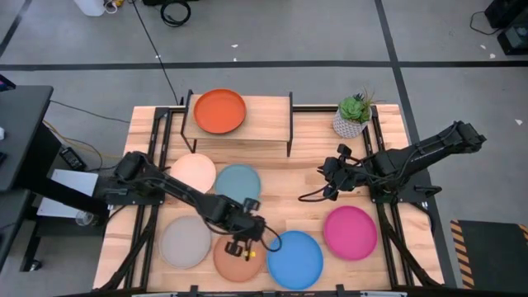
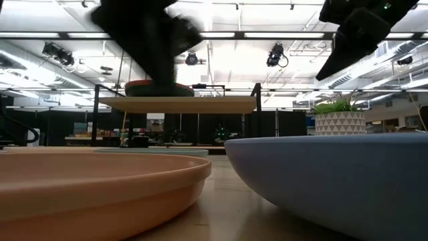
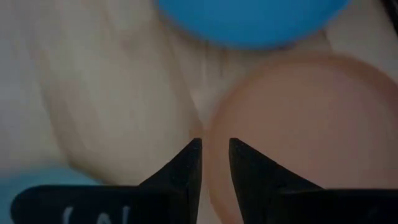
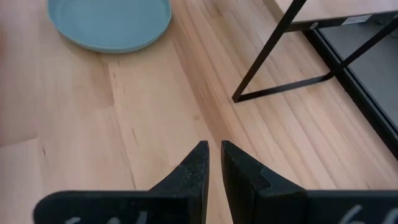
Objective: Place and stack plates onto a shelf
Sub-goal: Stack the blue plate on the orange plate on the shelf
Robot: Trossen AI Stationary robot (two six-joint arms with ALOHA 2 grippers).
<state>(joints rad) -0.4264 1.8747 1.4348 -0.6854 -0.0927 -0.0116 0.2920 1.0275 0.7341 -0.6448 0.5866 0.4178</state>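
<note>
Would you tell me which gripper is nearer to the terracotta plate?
Left. The left gripper sits right over the terracotta plate at its rim; the right gripper hangs well away, above bare table near the shelf.

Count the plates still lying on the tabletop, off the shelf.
6: cream and light blue behind; grey, terracotta, bright blue and magenta in front. The left arm may hide more.

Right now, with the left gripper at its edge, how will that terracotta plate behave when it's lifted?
The terracotta plate looks rigid and shallow, so it should probably lift flat without flexing. If held by its thin rim in the left gripper, it may droop or slip. Its matte surface likely helps the grip.
</note>
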